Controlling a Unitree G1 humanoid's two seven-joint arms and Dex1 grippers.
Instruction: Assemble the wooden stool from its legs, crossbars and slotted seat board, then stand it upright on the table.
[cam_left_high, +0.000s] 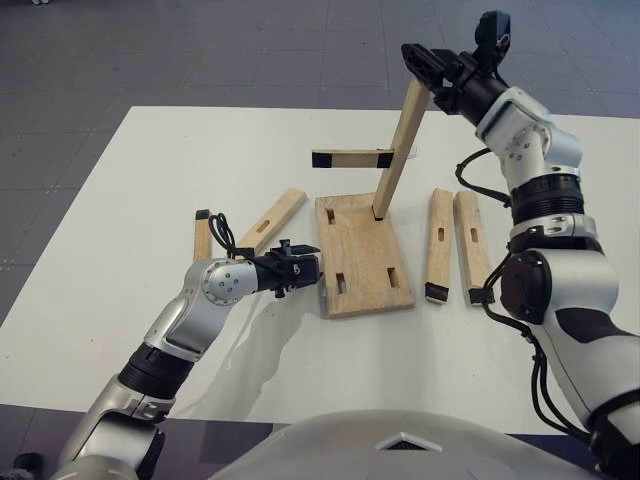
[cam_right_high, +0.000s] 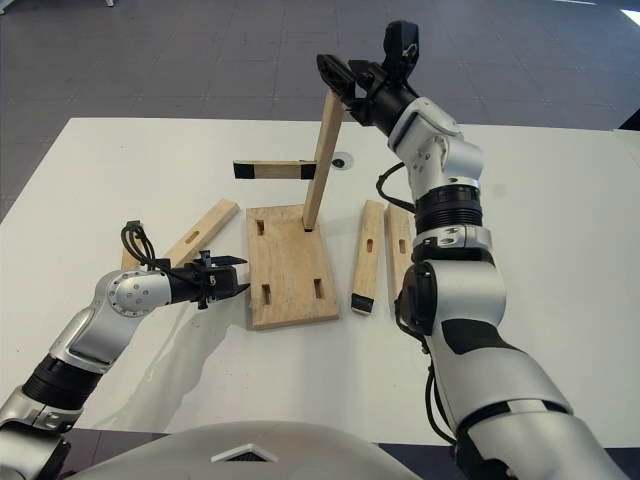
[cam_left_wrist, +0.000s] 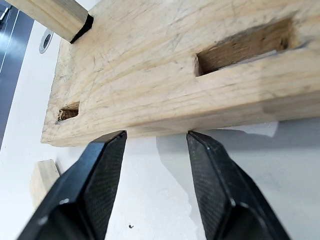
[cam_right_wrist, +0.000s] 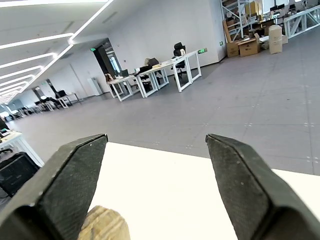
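Loose wooden pieces left of seat board (cam_left_high: 362, 250); my left gripper (cam_left_high: 308, 270) gapes at its edge, right gripper (cam_left_high: 422, 72) raised, wide beside upright leg (cam_left_high: 397, 150) top.

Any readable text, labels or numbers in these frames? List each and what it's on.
Seat board, upright leg, loose legs: no text, just bare wood, some with black ends.
Green signs in the room behind, right wrist view: too small to read.
Nothing else is legible.
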